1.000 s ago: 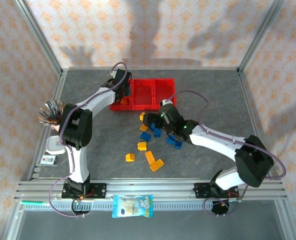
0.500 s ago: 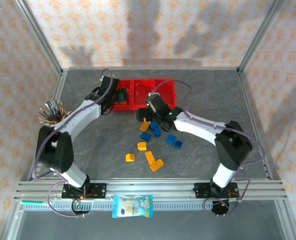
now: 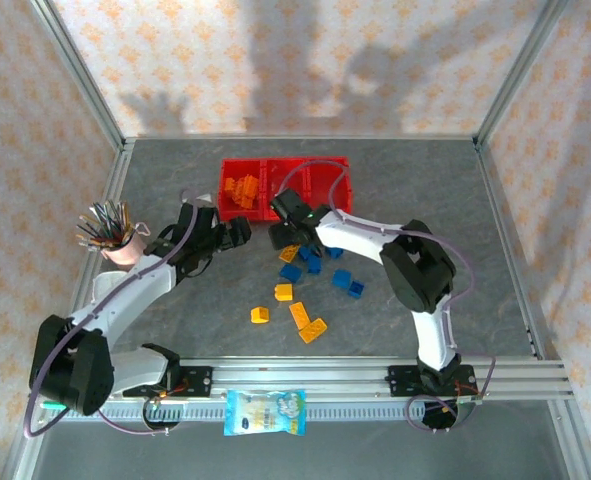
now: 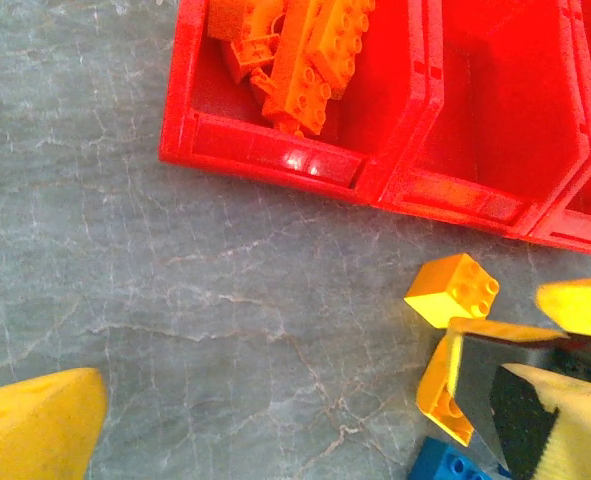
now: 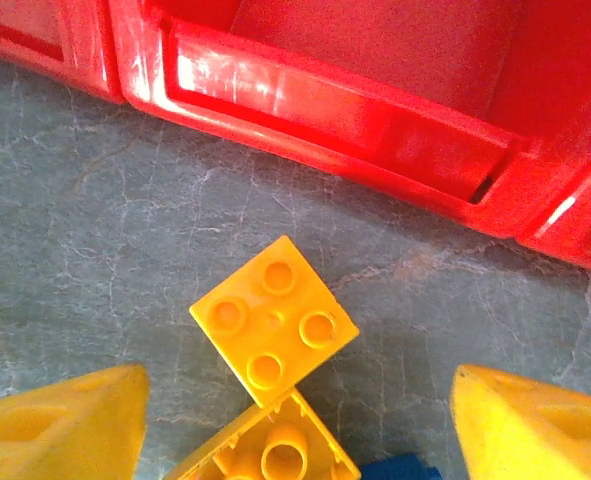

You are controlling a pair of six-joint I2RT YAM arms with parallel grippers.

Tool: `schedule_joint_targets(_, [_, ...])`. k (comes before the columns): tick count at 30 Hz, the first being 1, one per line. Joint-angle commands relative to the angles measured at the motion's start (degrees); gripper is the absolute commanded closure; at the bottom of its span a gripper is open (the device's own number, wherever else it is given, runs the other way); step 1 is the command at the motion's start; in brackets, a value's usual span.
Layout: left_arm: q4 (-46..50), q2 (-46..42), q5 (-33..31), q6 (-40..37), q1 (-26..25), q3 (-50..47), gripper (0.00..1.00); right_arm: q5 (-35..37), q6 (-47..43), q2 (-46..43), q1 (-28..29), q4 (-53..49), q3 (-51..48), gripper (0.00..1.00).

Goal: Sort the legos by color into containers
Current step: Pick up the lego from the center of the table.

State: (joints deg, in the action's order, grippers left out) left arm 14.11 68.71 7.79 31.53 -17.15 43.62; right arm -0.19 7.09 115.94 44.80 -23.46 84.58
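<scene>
You have the three red containers [image 3: 325,163] joined in a row on the far half of the tabletop [image 3: 465,220], with the row's long axis running left to right. The left bin holds a pile of orange legos [image 3: 240,190]. In the left wrist view, the long orange piece [image 4: 310,55] in that pile lies slanted across its bin. Your left gripper [image 3: 237,232] hovers just near of the left bin, its jaws spread wide with nothing between them. Your right gripper [image 3: 287,214] sits at the near edge of the middle bin, jaws apart and gripping nothing. In its wrist view a square yellow brick [image 5: 275,320] lies studs up, in line with the gap between the fingers [image 5: 60,420]. It is turned corner-on to the bin wall and touches neither pad. A second yellow brick [image 5: 275,452] lies against its near corner, tipped so its hollow underside faces the camera. The other loose legos are scattered near of the containers. Blue bricks [image 3: 291,272] lie in the middle, and a longer yellow-orange brick [image 3: 313,330] lies nearest the arm bases, its long axis running from near-left to far-right.
</scene>
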Motion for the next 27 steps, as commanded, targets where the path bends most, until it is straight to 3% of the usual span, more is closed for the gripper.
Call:
schedule_joint_targets(1, [-3.29,-2.67,1.09,4.05,0.19,-3.08,0.01,1.52,-2.65,2.58,-0.19,-2.22,3.49,0.25])
schedule_joint_targets(8, [-2.68,-6.12,1.33,7.16,0.18,-5.55,0.01,-1.39,-4.87,6.99,-0.24,-3.37,7.58,0.36])
schedule_joint_targets(17, [-0.02,-7.27,0.37,8.75,0.18,-4.42,0.01,-3.24,-5.25,4.94,-0.19,-3.69,6.8,0.64])
schedule_joint_targets(27, [1.51,-6.68,-1.11,7.34,0.36,1.34,0.01,-1.5,-1.82,-3.26,-0.71,-2.26,7.18,0.7])
